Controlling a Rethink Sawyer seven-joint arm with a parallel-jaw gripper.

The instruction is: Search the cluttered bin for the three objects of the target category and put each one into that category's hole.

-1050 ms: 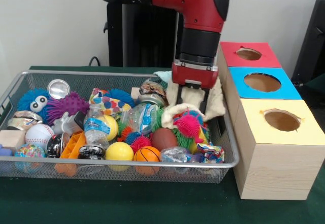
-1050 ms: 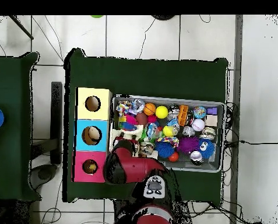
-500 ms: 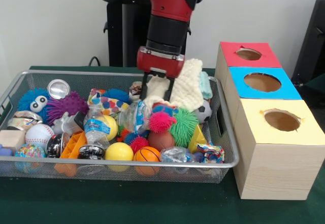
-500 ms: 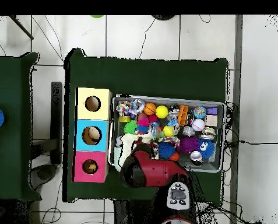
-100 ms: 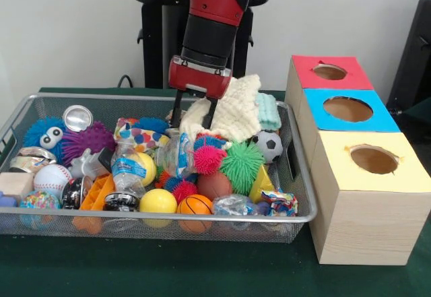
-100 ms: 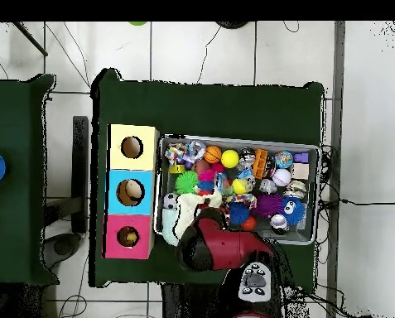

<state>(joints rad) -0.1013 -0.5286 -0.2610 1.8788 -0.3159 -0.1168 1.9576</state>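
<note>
Nearest in the front view: green table cloth (image 5: 168,270), then the wire mesh bin (image 5: 296,176) crammed with toys. Along the bin's front edge, a small basketball (image 5: 194,205) beside a yellow ball (image 5: 157,201), a crumpled foil wrapper (image 5: 279,203) to the right, a baseball (image 5: 52,176) and a wooden block (image 5: 15,184) to the left. Just behind, a clear water bottle (image 5: 126,169) lying on the heap, a brown egg-shaped ball (image 5: 215,184), a pink spiky ball (image 5: 209,159) touching a green spiky ball (image 5: 242,166). Further back, a mini soccer ball (image 5: 269,146) near the bin's right wall, a purple spiky ball (image 5: 87,141), a blue fuzzy toy with googly eyes (image 5: 44,135) and a silver can lid (image 5: 77,118) on the left.

At the back of the bin, gripper (image 5: 191,114) lowered over the pile, dark fingers (image 5: 177,110) set wide, open over a cream knitted cloth (image 5: 232,112) that drapes to the right against a pale green folded cloth (image 5: 268,110).

Right of the bin, three wooden boxes in a row, each with a round hole: yellow-topped box (image 5: 374,162) nearest, blue-topped box (image 5: 347,110) in the middle, red-topped box (image 5: 328,73) farthest.

From overhead, red arm (image 6: 221,248) covering the bin's edge.
</note>
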